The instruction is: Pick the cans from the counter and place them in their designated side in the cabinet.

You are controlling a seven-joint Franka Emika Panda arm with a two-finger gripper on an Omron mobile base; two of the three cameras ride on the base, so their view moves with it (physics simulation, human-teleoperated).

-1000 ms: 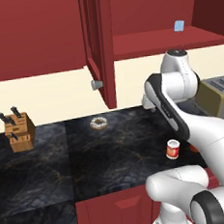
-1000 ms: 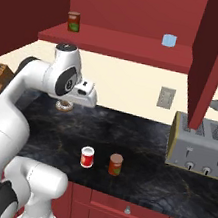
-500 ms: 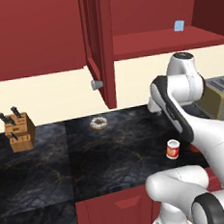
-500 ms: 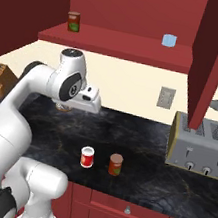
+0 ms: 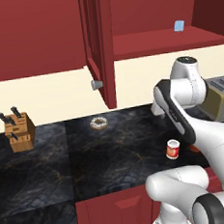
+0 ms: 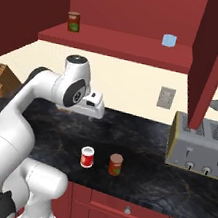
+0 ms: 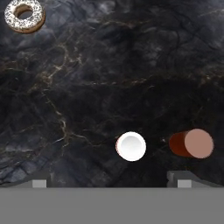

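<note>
1. Tool [image 7: 112, 181] hangs above the table [image 7: 87, 87], jaws spread wide and empty.
2. Red can [image 6: 87, 157] and maroon can [image 6: 115, 164] stand side by side near the table's front edge.
3. Cabinet [image 6: 211, 58] door stands open.

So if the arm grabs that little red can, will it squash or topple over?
The red can looks like a rigid cylinder, so probably no squashing. It stands upright on the counter, taller than it is wide, so it could tip if pushed. Knocked flat, its round side would probably roll. The gripper is open above it.
</note>
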